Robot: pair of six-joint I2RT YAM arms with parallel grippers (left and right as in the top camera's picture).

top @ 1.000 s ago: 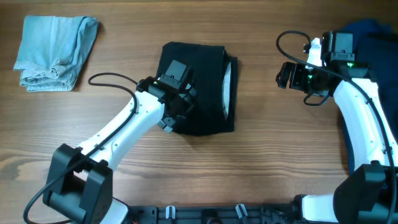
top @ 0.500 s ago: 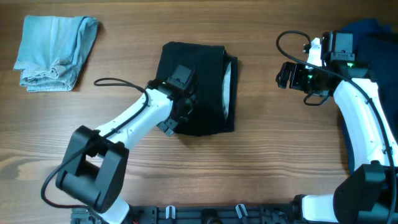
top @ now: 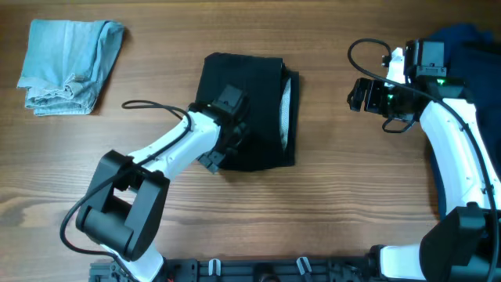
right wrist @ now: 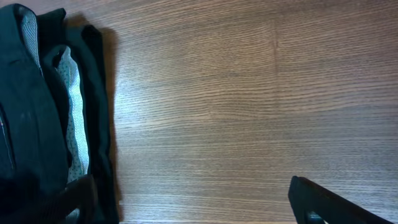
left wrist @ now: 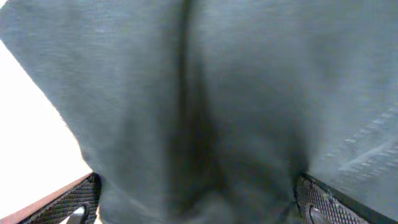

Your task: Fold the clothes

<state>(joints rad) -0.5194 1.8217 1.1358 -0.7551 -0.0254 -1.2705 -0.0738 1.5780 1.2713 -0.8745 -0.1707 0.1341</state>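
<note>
A black folded garment with a pale dotted lining at its right edge lies at the table's middle. My left gripper rests on its lower left part. In the left wrist view the jaws are spread wide, with dark fabric filling the space between them. My right gripper hovers open and empty over bare wood to the right of the garment. The right wrist view shows its jaws apart and the garment's edge at the left.
A folded light blue garment lies at the far left corner. A dark blue heap of clothes sits at the far right edge behind the right arm. The table is wood.
My left arm's lower links have swung right, and its gripper has come down onto the black garment. The right arm has not moved.
</note>
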